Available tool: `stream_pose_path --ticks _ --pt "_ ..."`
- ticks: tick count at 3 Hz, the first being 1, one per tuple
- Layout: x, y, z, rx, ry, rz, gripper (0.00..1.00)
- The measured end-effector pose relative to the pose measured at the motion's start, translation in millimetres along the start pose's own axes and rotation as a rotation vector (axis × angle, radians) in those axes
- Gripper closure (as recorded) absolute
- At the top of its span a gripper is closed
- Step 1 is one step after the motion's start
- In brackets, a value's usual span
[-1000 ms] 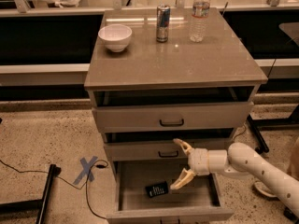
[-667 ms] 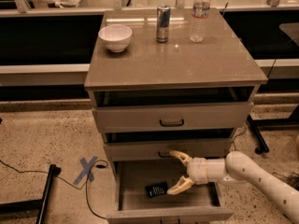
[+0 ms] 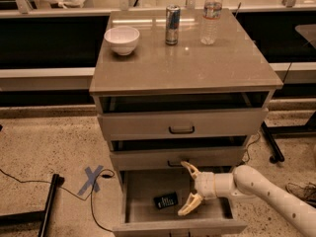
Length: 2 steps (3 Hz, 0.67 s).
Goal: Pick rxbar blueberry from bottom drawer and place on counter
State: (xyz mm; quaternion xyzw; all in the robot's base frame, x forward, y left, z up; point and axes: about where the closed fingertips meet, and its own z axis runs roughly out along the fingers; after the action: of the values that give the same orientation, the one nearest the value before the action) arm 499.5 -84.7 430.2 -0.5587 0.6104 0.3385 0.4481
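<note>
The rxbar blueberry (image 3: 166,200) is a small dark bar with white lettering lying flat on the floor of the open bottom drawer (image 3: 148,201). My gripper (image 3: 187,189) is open, reaching into the drawer from the right, its cream fingers (image 3: 190,205) spread just right of the bar and apart from it. The counter (image 3: 197,68) is the glossy grey-brown top of the cabinet.
On the counter stand a white bowl (image 3: 122,39), a silver-blue can (image 3: 172,18) and a water bottle (image 3: 211,15). The two upper drawers (image 3: 181,124) are slightly open. A blue tape X (image 3: 92,178) and cables lie on the floor at left.
My gripper has moved left and lower into the bottom drawer, closer to the bar. The bar has not moved.
</note>
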Motion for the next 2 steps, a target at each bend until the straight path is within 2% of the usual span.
stream_pose_path --ticks 1,2 --pt "18 -4 14 -0.003 0.011 0.001 0.0" --pt "64 -5 36 -0.033 0.025 -0.004 0.11"
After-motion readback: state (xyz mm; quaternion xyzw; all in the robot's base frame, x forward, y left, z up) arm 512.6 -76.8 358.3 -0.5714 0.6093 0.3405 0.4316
